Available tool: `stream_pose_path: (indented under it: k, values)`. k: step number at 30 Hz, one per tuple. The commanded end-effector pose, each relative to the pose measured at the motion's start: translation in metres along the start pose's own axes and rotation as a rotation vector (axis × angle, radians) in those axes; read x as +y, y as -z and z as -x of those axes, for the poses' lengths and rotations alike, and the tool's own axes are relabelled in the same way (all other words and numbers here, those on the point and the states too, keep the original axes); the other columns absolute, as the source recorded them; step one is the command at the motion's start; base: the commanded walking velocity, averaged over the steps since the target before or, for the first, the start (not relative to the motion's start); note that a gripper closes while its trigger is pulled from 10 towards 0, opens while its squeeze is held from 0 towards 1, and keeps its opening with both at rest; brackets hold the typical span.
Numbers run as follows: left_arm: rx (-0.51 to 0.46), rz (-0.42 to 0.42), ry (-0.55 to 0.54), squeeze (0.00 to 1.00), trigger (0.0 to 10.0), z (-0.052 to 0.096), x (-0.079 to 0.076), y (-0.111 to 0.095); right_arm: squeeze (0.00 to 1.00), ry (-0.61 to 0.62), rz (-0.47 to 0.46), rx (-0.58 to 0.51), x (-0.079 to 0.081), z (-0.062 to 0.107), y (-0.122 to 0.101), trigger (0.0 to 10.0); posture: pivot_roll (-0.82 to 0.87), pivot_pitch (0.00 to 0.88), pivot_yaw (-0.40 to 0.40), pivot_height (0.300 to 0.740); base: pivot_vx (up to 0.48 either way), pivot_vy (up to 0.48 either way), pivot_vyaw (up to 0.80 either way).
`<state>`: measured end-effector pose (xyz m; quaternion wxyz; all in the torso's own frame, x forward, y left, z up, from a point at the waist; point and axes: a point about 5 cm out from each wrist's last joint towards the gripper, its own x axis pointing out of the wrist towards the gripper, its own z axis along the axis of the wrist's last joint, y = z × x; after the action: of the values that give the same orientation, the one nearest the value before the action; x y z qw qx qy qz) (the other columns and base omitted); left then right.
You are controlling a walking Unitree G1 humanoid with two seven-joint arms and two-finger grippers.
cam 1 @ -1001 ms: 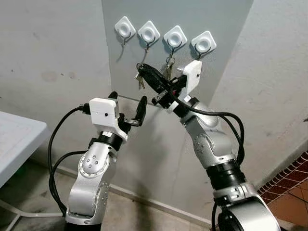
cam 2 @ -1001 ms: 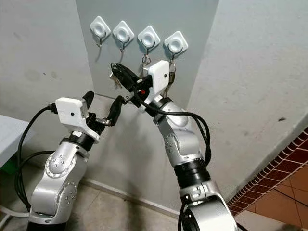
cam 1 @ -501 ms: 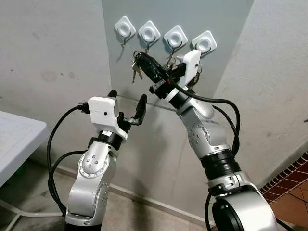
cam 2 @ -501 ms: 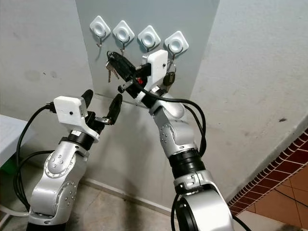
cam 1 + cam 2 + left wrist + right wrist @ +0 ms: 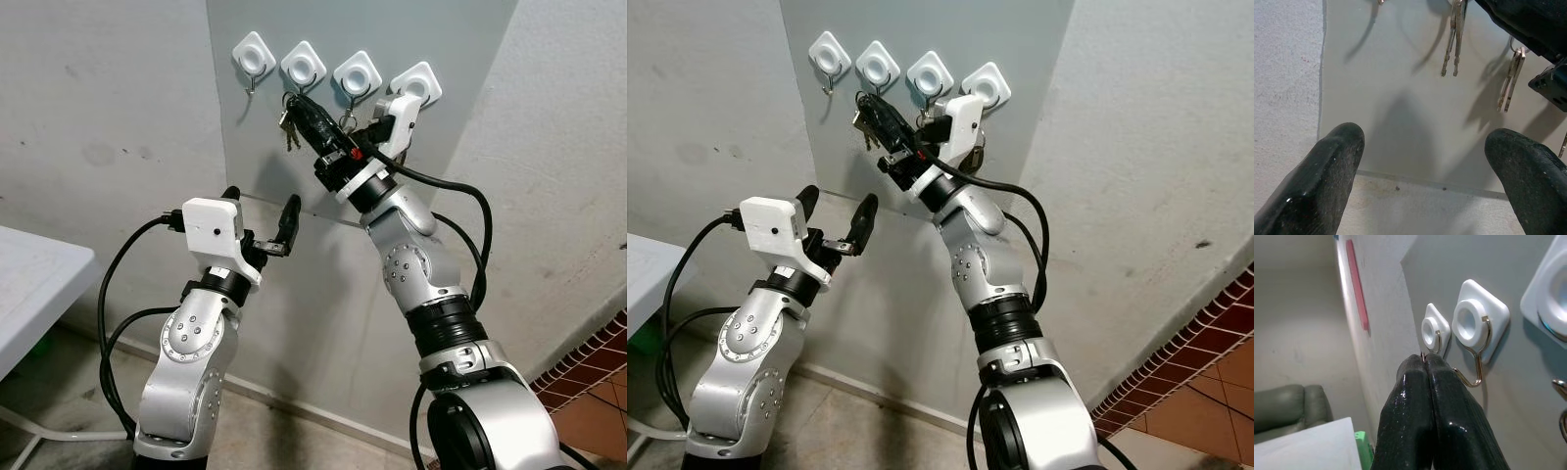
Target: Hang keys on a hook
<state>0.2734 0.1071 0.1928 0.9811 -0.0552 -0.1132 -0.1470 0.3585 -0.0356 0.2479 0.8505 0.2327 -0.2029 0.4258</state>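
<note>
The right gripper point(image 5: 297, 104) is raised against the grey wall panel point(image 5: 460, 59), its two black fingers point(image 5: 1430, 396) pressed together on the ring of a bunch of keys point(image 5: 288, 125) that dangles just below the tip, right under the second hook point(image 5: 303, 67) from the left in a row of four white square hooks. In the right wrist view the closed fingertips sit just beside that hook's metal wire point(image 5: 1475, 363), with the leftmost hook point(image 5: 1432, 332) beyond them (whether the ring has passed over the wire cannot be told). Another set of keys point(image 5: 1511, 78) hangs from the third hook point(image 5: 357, 74), partly hidden by the right arm. The left gripper point(image 5: 260, 208) is held lower, in front of the panel's lower edge, its fingers point(image 5: 1327, 166) spread wide apart and holding nothing. A white surface point(image 5: 29, 284) stands at the robot's far left.
</note>
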Motion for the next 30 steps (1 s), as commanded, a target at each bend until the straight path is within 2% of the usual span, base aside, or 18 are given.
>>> stream_pose_path:
  k: [1, 11, 20, 30]
  values:
    - [-0.013, -0.005, 0.010, 0.00, 10.0, 0.0002, -0.0023, -0.0050, 0.00, -0.007, -0.017, -0.020, 0.0003, -0.0055, -0.0063, 10.0, 0.08, 0.015, -0.067, 0.740, 0.000, 0.000, 0.00]
    - [-0.013, -0.002, 0.008, 0.00, 10.0, -0.0006, -0.0026, -0.0056, 0.00, -0.001, -0.076, -0.017, -0.0011, -0.0049, -0.0039, 10.0, 0.08, 0.016, -0.068, 0.740, 0.000, 0.000, 0.00]
    - [-0.016, -0.001, 0.003, 0.00, 10.0, -0.0003, -0.0032, -0.0058, 0.00, 0.017, -0.166, -0.005, -0.0019, -0.0056, -0.0016, 10.0, 0.08, 0.011, -0.075, 0.740, 0.000, 0.000, 0.00]
    - [-0.021, 0.001, 0.000, 0.00, 10.0, 0.0000, -0.0039, -0.0063, 0.00, 0.023, -0.191, -0.004, -0.0018, -0.0079, -0.0013, 10.0, 0.09, 0.004, -0.080, 0.740, 0.000, 0.000, 0.00]
